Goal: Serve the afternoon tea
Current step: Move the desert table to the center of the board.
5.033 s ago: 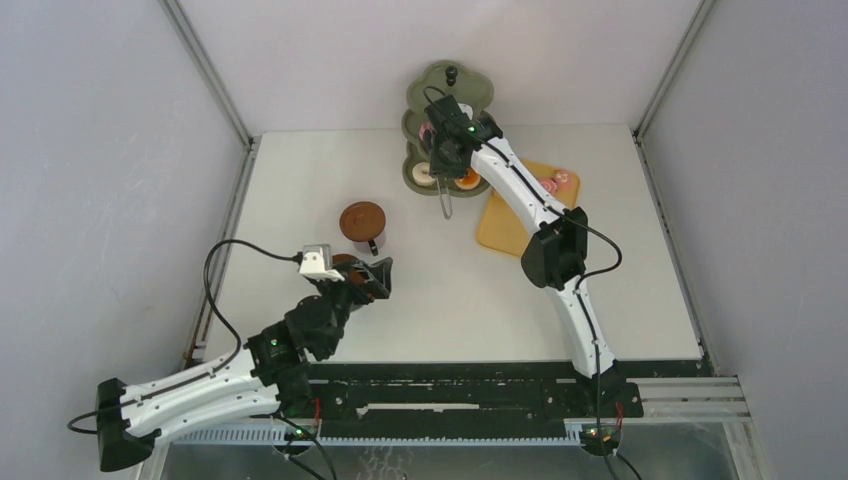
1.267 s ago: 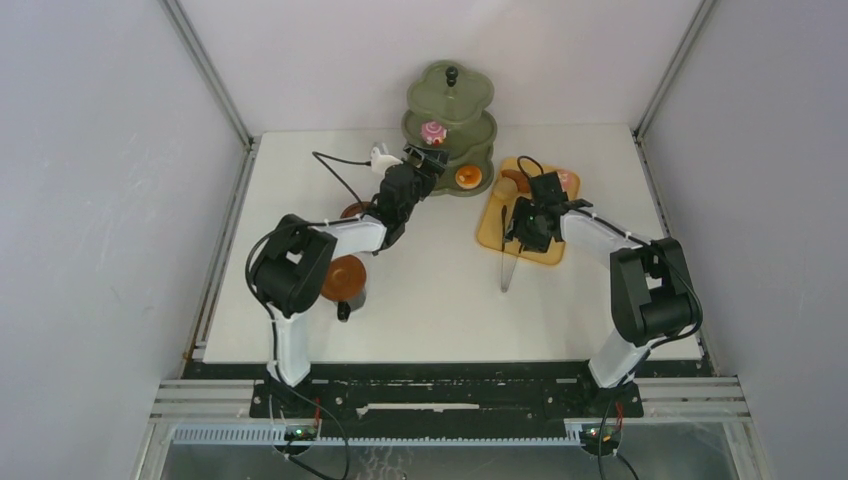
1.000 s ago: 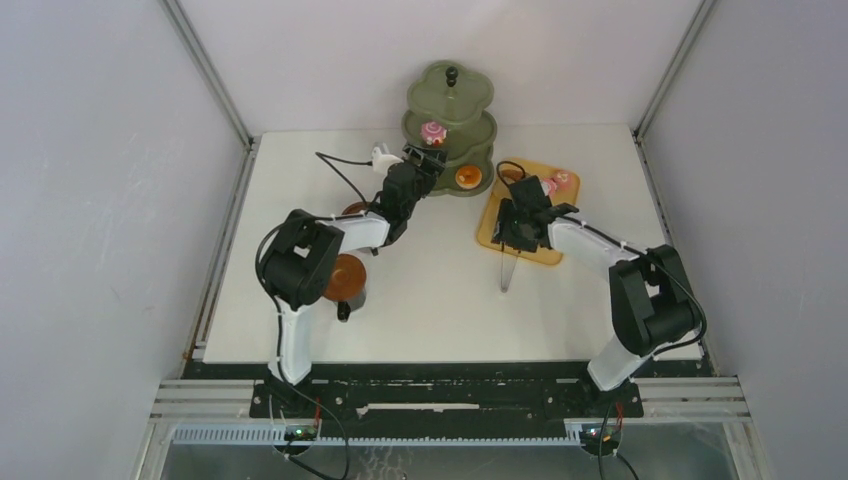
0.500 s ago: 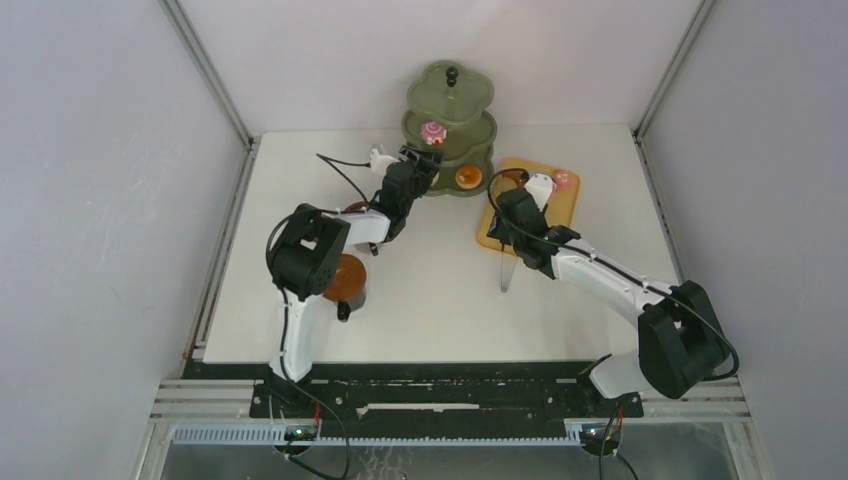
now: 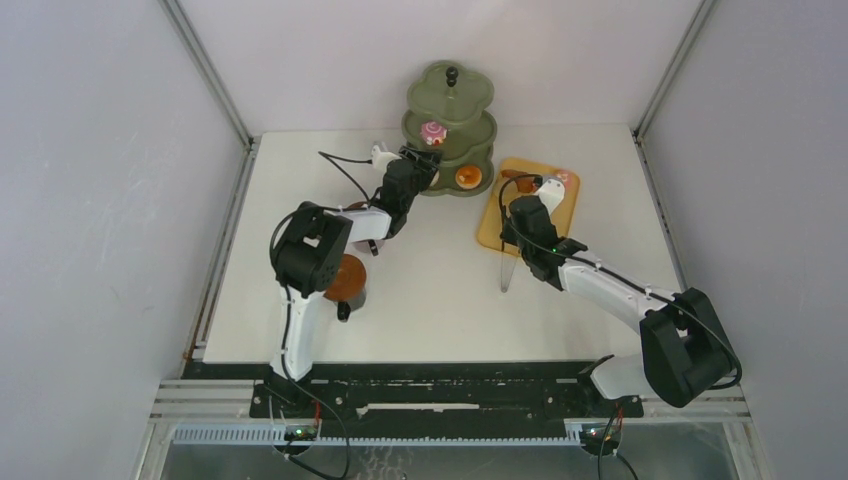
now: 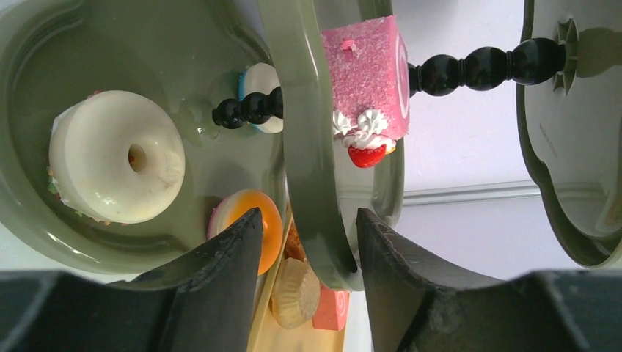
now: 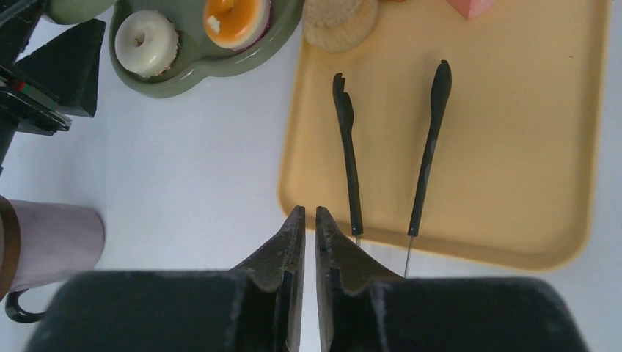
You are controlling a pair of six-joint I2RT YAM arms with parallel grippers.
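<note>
I count a white donut [image 6: 117, 165], an orange donut [image 7: 236, 18], a pink cake [image 6: 364, 70] and a white-and-blue treat on the stand [image 5: 449, 130]. A bun [image 7: 341, 15] waits on the tray [image 7: 513, 147] beside it. My left gripper [image 6: 306, 220] has its fingers apart astride the stand's rim. My right gripper [image 7: 306, 213] is pinched together, empty.

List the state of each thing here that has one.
stand: upright
left pincer: open, stand's middle-tier rim between its fingers
right pincer: shut, empty
black tongs: spread, lying unheld on yellow tray
pink cake: on middle tier
white donut: on bottom tier
</note>
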